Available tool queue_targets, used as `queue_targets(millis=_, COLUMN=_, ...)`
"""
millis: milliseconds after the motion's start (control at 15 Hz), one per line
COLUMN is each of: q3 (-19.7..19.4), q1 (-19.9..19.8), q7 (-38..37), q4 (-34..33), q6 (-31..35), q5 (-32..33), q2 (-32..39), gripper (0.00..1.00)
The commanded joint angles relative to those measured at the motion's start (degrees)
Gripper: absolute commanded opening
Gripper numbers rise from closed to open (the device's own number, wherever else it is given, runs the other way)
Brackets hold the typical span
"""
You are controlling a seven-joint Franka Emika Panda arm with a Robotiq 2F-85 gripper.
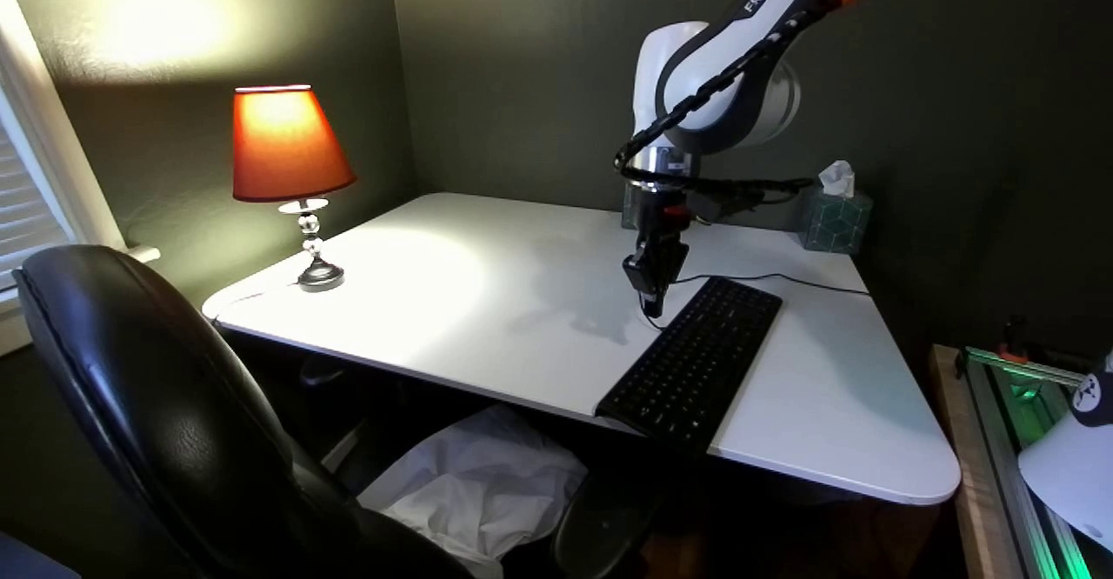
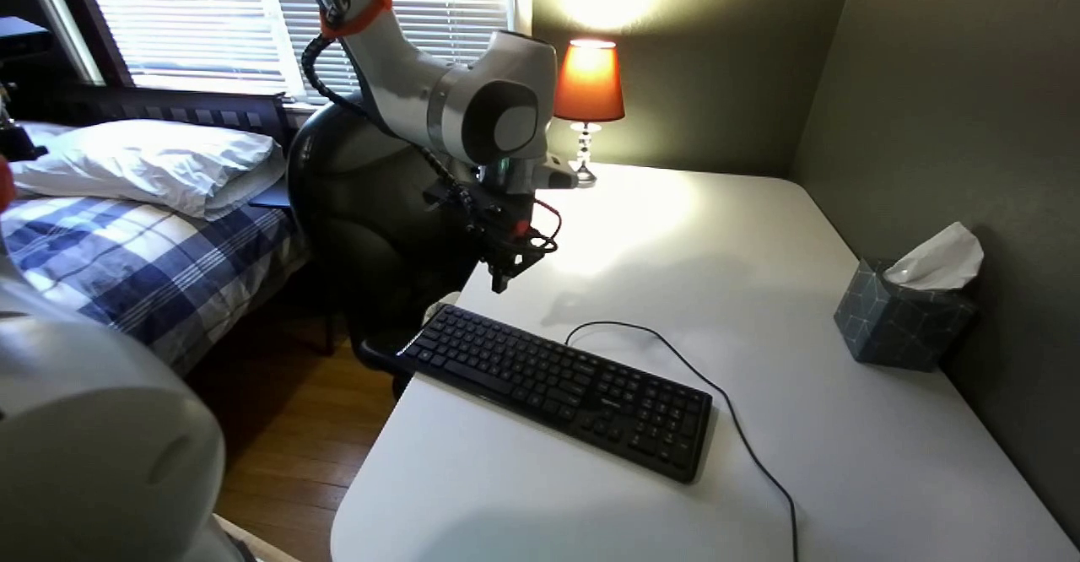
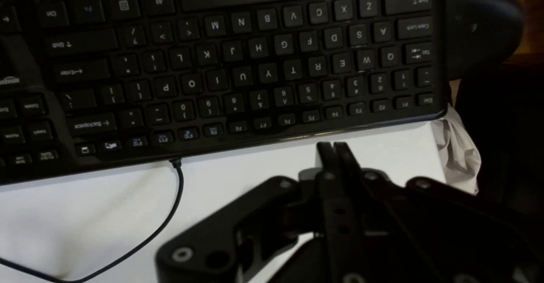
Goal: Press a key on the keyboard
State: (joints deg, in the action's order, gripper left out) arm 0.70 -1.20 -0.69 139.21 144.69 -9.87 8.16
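One black gripper [image 3: 332, 147], in all three views. Hangs above one white desk [image 1: 522, 249] at the end of one white arm [image 2: 412, 91], with two fingers [image 3: 347, 164] closed side by side. Just ahead of the fingertips in the wrist view, one black keyboard [image 3: 280, 45] — apart from them, with a strip of desktop between. Shows twelve function keys [image 3: 262, 123] in the row nearest the fingertips and, farther off, all twenty-six letters [image 3: 259, 48]. From its long edge nearest the gripper, one thin cable [image 3: 180, 185], curving away left of the fingers in the same view. Well apart from the gripper, one lit, orange-shaded lamp [image 2: 590, 89]. Left of the gripper and behind it in an exterior view, one black chair [image 2: 363, 224], then one plaid-covered bed [image 2: 202, 258]. Right of the gripper in both exterior views, at least one tissue box [image 1: 835, 222] — cannot give a sure count, with part of the scene hidden behind the arm.
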Motion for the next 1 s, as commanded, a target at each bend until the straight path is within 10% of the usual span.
queue_targets(millis=0, q3=-0.7, q1=-0.5, q7=-0.3, q4=-1.9, q6=-2.4, q5=0.1, q2=2.7, gripper=0.00)
queue_targets(millis=933, q3=-2.1, q1=-2.3, q7=-0.2, q4=-4.8, q6=-6.8, q5=-0.4, q2=6.9, gripper=0.00)
